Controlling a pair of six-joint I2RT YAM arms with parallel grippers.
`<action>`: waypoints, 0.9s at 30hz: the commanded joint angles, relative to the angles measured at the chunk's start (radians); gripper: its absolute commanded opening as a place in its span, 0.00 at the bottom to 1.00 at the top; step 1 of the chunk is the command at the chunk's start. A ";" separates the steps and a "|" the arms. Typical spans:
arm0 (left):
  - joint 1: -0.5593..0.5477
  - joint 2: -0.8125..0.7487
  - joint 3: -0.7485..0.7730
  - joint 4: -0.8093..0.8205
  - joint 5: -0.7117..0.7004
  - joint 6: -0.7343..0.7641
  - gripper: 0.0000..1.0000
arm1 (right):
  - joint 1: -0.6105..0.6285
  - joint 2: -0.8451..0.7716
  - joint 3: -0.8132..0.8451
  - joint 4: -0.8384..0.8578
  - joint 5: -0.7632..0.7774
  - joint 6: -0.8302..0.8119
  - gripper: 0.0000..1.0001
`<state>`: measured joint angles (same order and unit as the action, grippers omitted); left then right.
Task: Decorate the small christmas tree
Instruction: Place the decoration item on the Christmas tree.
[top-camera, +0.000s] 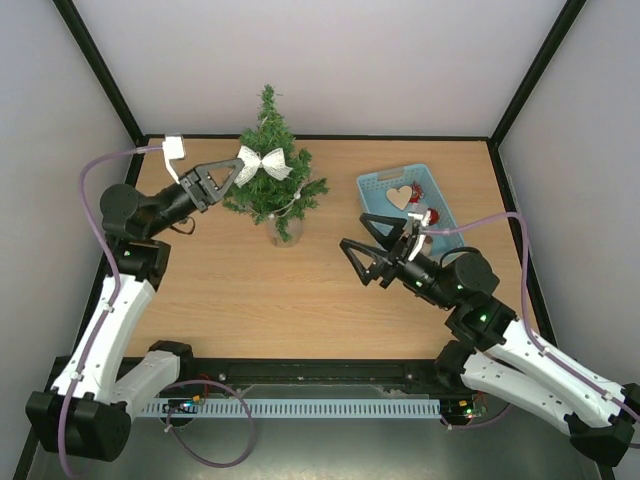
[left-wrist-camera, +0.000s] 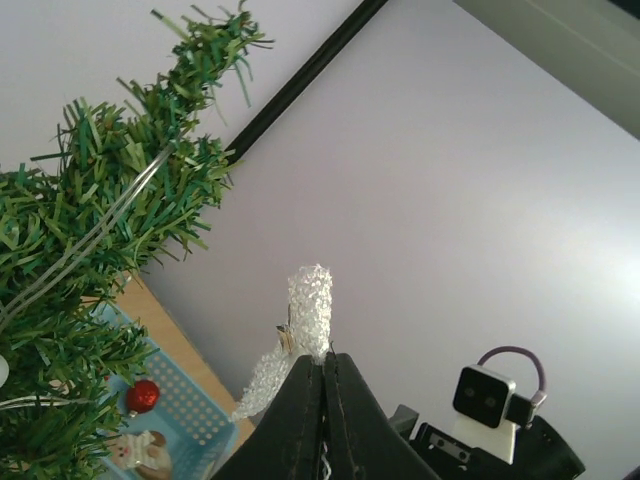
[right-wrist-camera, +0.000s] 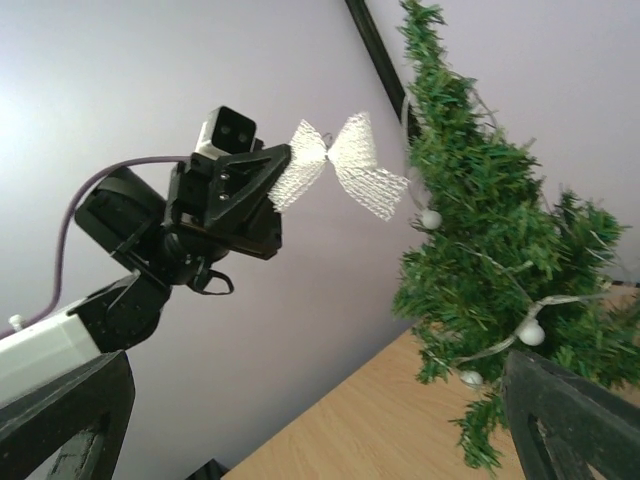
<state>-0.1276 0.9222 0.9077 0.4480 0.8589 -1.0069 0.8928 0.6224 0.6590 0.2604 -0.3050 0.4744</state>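
Observation:
The small christmas tree (top-camera: 272, 185) stands in a clear pot at the back middle of the table, with a white bead string on it. A white mesh bow (top-camera: 265, 163) is held in the air in front of the tree, and my left gripper (top-camera: 239, 165) is shut on the bow's left wing. In the left wrist view the bow (left-wrist-camera: 310, 312) sticks up out of the shut gripper (left-wrist-camera: 323, 358), right of the tree (left-wrist-camera: 90, 250). My right gripper (top-camera: 352, 229) stands open and empty right of the tree, above the table. Its wrist view shows the bow (right-wrist-camera: 345, 165) beside the tree (right-wrist-camera: 490, 260).
A blue basket (top-camera: 378, 184) sits at the back right, holding a pale heart (top-camera: 402, 196) and small red and white ornaments (top-camera: 424, 214). The black frame posts and grey walls close in the back and sides.

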 joint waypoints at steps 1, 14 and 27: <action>0.006 0.028 -0.026 0.197 0.022 -0.135 0.02 | 0.007 0.026 0.030 -0.051 0.093 -0.001 0.98; 0.007 0.089 -0.110 0.338 -0.038 -0.218 0.02 | 0.007 0.218 0.254 -0.180 0.310 -0.012 0.98; 0.025 0.198 -0.218 0.742 -0.019 -0.529 0.02 | -0.003 0.570 0.653 -0.296 0.200 -0.182 0.63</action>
<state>-0.1211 1.1000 0.7208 0.9394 0.8188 -1.3907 0.8925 1.1011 1.2018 0.0360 0.0032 0.3630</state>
